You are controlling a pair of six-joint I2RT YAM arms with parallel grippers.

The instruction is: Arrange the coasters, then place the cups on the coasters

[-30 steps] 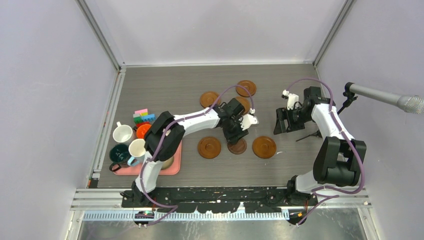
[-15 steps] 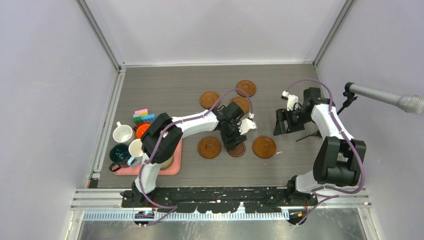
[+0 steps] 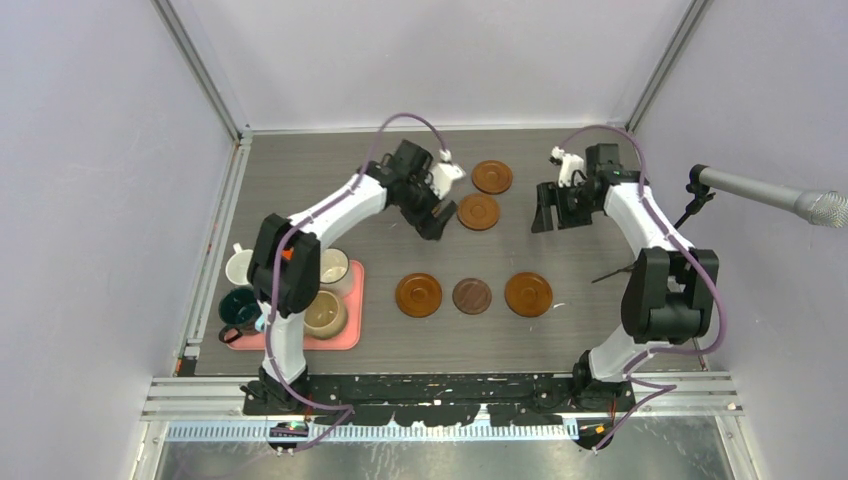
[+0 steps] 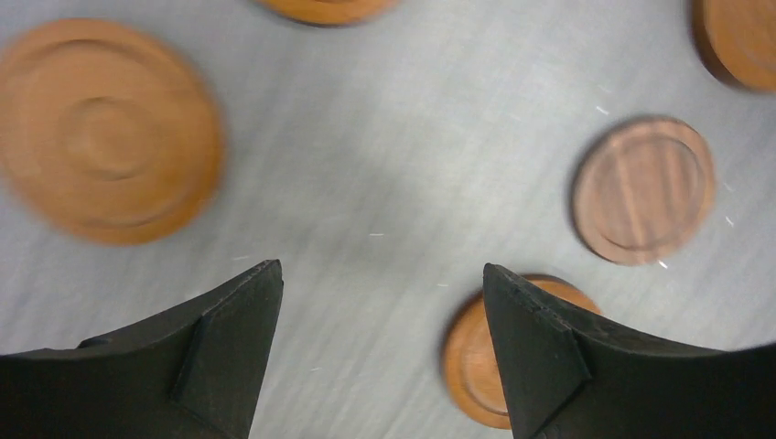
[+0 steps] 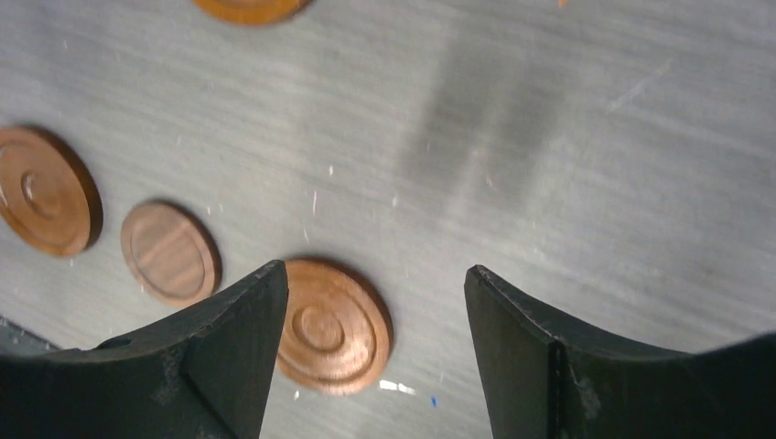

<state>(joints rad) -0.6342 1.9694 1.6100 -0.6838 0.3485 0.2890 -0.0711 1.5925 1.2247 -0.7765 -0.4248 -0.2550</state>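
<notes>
Top external view: small dark brown round wooden coaster [image 3: 472, 296] lies flat on grey tabletop [image 3: 300, 170]. One orange-brown rimmed wooden coaster [image 3: 419, 295] lies just left of it and another orange-brown coaster [image 3: 528, 294] just right, neither touching it. Two further orange-brown coasters [image 3: 478, 211] lie beyond it. Left pincer [image 4: 382, 274] hovers beyond it, jaws apart, empty. Right pincer [image 5: 375, 274] is beyond-right, jaws apart, empty. Ceramic mugs [image 3: 325, 314] crowd pink rectangular tray [image 3: 350, 335] far left.

Grey wood-grain table [image 3: 330, 170], pale walls [image 3: 100, 150] on three sides. Pink rectangular tray [image 3: 350, 335] sits at the table's near-left corner. Grey microphone [image 3: 815, 207] hangs over the right side. Thin black stick [image 3: 618, 268] lies near the right edge.
</notes>
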